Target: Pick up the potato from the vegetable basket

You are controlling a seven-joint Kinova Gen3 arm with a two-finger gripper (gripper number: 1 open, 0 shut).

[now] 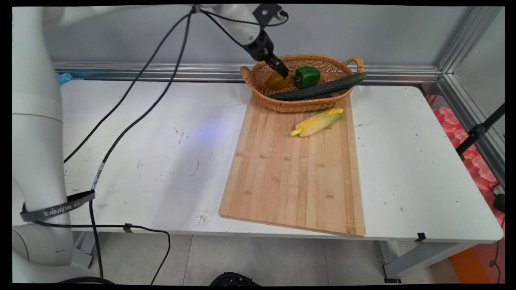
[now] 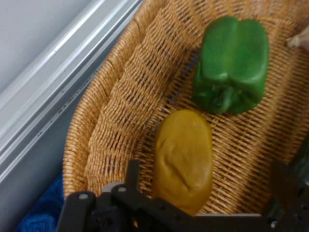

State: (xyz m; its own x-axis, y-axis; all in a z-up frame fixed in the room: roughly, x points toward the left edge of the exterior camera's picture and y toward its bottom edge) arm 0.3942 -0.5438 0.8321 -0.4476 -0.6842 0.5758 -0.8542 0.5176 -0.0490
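Note:
My gripper (image 1: 284,74) reaches down into the left half of a wicker basket (image 1: 282,105) at the far end of a wooden cutting board (image 1: 294,173). It is open, with a yellow-brown potato (image 1: 277,82) right below it. In the hand view the potato (image 2: 183,159) lies between the spread fingers of the gripper (image 2: 207,171), untouched by either, on the basket's woven floor (image 2: 116,125). A green bell pepper (image 2: 234,65) lies just beyond the potato. In the main view the pepper (image 1: 307,76) is right of the potato.
A long dark cucumber (image 1: 318,89) rests across the basket's front rim and sticks out to the right. An ear of corn in its husk (image 1: 318,122) lies on the board just in front of the basket. Black cables hang over the table's left side.

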